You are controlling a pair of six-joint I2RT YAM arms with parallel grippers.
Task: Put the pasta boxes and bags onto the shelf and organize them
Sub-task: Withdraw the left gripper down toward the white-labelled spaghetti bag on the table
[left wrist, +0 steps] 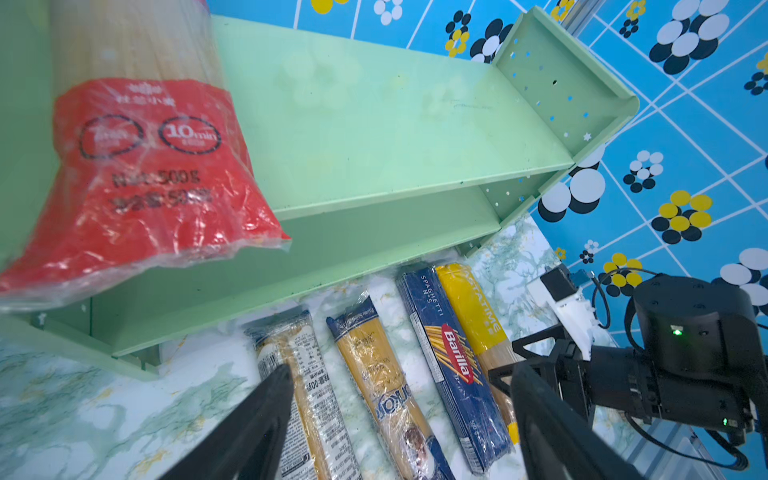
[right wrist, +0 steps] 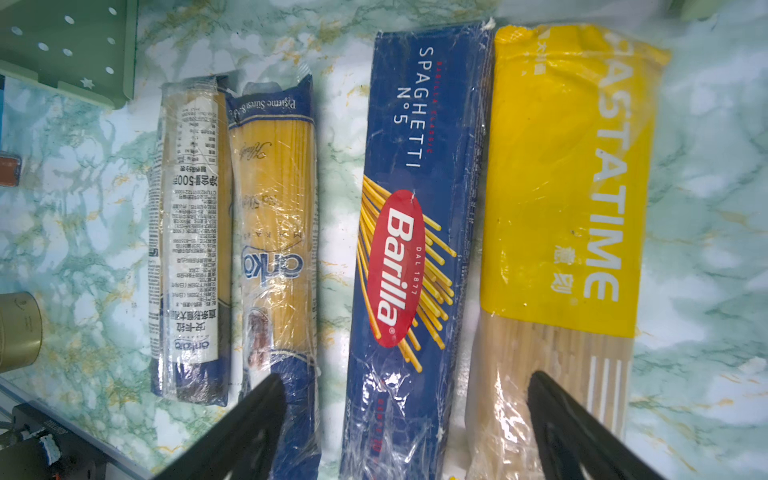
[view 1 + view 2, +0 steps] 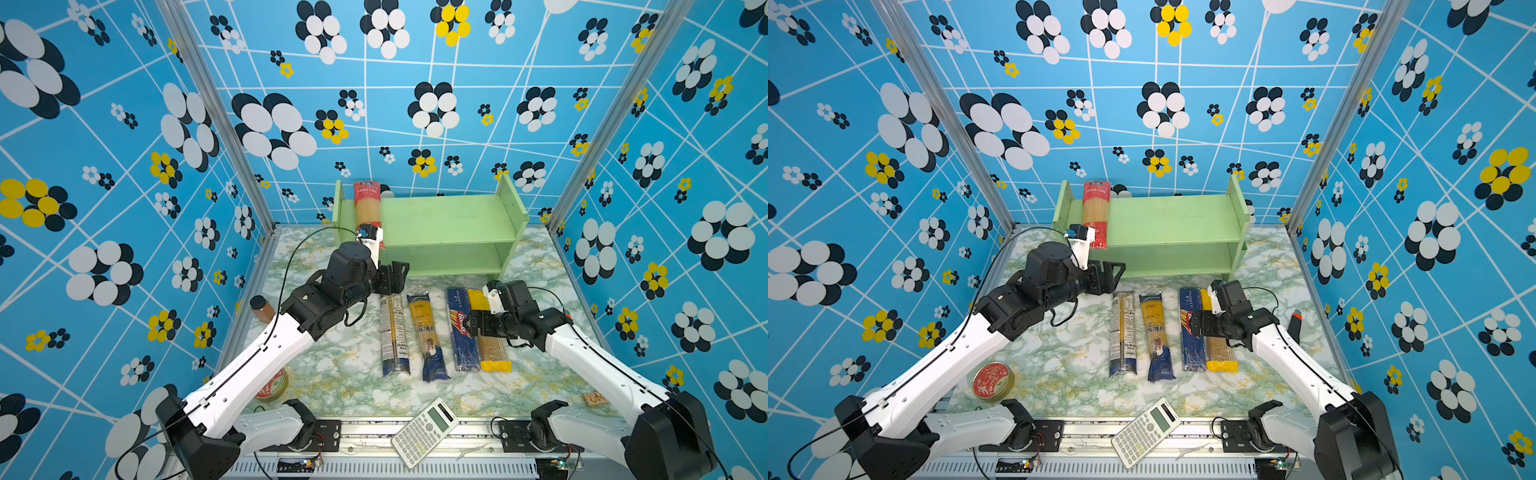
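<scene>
One pack shelved, four on the table (image 3: pixel 332 374).
Red-ended clear bag (image 3: pixel 368 208) lies at the shelf (image 3: pixel 449 216) top-left, near end overhanging; clear/navy bag (image 3: pixel 394 332), yellow-navy bag (image 3: pixel 428 336), Barilla box (image 3: pixel 465 353), yellow bag (image 3: pixel 494 353) rowed in front. Left gripper (image 1: pixel 401 369) wide, empty; right gripper (image 2: pixel 405 380) wide over the Barilla box.

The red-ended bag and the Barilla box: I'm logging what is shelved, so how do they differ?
The red-ended bag lies on the shelf's top tier; the Barilla box lies on the table. The bag is clear film showing pale pasta; the box is dark blue with a red logo. The bag lies alone; the box has the yellow bag right beside it. Both are long, narrow spaghetti packs.
</scene>
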